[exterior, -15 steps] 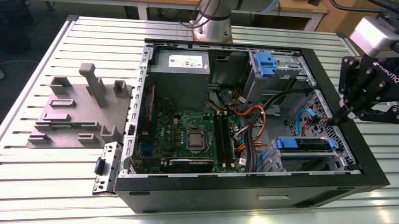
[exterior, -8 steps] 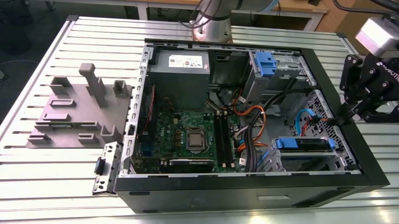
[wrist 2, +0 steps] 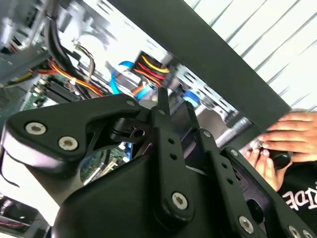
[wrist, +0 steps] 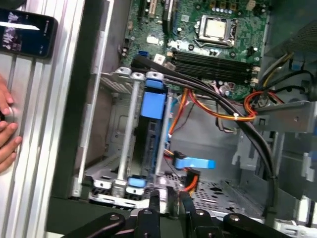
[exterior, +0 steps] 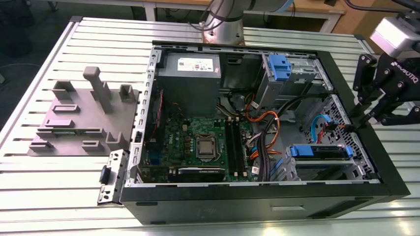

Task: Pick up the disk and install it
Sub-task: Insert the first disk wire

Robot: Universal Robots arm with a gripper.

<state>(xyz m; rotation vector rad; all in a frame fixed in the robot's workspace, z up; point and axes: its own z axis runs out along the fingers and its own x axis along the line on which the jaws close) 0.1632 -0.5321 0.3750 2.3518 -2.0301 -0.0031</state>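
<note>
Jaws narrow: a slim gap between the fingertips, nothing in it.

Exterior view. Gripper (exterior: 362, 117) hangs over the computer case (exterior: 262, 189) at its wall on the exterior view's right, just above the rim and clear of the contents. Case lies open-side-up on the slatted table (exterior: 66, 196). The disk (exterior: 319, 152) sits in the drive cage (exterior: 328, 173) in the case's near corner on the exterior view's right, well apart from the gripper. Its blue-railed edge faces up out of the open side. Long axis runs along the case's near wall, between the motherboard (exterior: 196, 137) side and the right wall. A grey fixture (exterior: 78, 118) lies on the table towards its edge on the exterior view's left.

Second wrist view. Gripper (wrist 2: 174, 111) shows close together, empty, with cables and the case wall beyond. A person's hand (wrist 2: 285, 136) rests outside the case.

First wrist view. Gripper (wrist: 170, 201) hovers above the cage rim (wrist: 114, 79). The disk (wrist: 152, 106) lies slotted between the cage's metal bars, its blue rail in line with them. A blue cable plug (wrist: 195, 162) lies just beside it; cannot tell if it is mated.

Judgement: disk looks already placed in its bay, but the empty gripper still has a grasp to make. Seating the disk would call for a straight press along the rails, kept clear of the cables.
</note>
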